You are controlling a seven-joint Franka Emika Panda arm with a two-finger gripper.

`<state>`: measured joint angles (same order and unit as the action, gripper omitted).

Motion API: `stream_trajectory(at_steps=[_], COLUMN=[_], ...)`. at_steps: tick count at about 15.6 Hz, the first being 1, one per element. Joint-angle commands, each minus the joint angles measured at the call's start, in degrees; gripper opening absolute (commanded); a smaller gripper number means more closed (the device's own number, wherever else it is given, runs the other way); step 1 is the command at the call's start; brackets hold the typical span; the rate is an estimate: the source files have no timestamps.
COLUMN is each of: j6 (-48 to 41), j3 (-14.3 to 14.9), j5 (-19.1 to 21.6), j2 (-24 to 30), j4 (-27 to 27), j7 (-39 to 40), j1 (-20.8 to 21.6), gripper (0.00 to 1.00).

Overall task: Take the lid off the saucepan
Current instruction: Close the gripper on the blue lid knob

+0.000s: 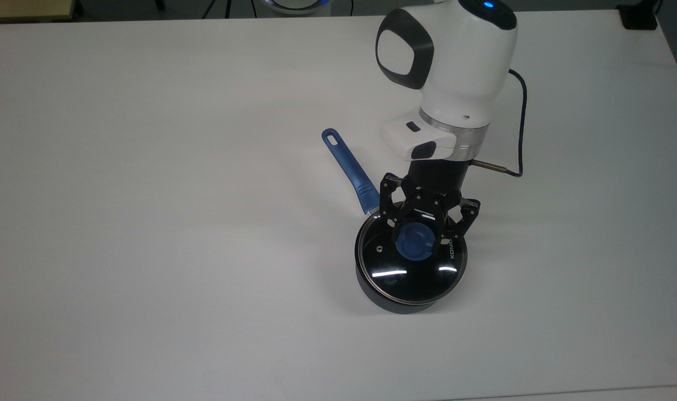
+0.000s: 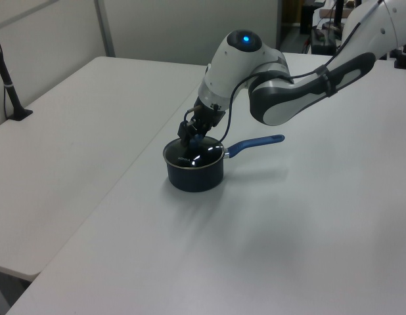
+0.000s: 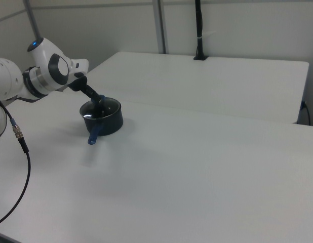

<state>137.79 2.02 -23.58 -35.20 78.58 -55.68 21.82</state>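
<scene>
The black saucepan [image 1: 397, 303] stands on the white table, and its long blue handle [image 1: 346, 167] points toward the top view's upper left. The glass lid [image 1: 410, 273] lies flat on the pan, metal rim all round. My gripper [image 1: 419, 238] comes down from above, with a finger on each side of the blue knob [image 1: 417, 245], pressed against it. In the left view the gripper [image 2: 192, 140] sits right on top of the lid [image 2: 198, 157], and the saucepan [image 2: 194, 177] rests on the table. The right view has the gripper [image 3: 99, 104] over the saucepan [image 3: 110, 122].
The white table [image 1: 149, 223] stretches widely around the pan. A dark cable [image 1: 521, 128] loops off the wrist on the top view's right. A black post [image 2: 7, 79] stands at the left view's far left edge, on a second table.
</scene>
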Motion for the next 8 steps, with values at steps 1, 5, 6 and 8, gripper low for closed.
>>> stream_trajectory(at_steps=[1,5,6,8], j6=[0.3,-0.6,-1.5,-5.8], j3=[0.7,0.5,0.5,-0.6], j5=[-2.4,-2.4,-2.4,-2.0], j2=[-0.2,2.4,4.1,9.1], j4=[-0.4,-0.2,1.1,3.8], j7=[-1.4,-1.2,-1.1,1.7], j1=[1.0,0.7,0.3,-1.1], gripper=[0.37,0.36,0.36,0.36])
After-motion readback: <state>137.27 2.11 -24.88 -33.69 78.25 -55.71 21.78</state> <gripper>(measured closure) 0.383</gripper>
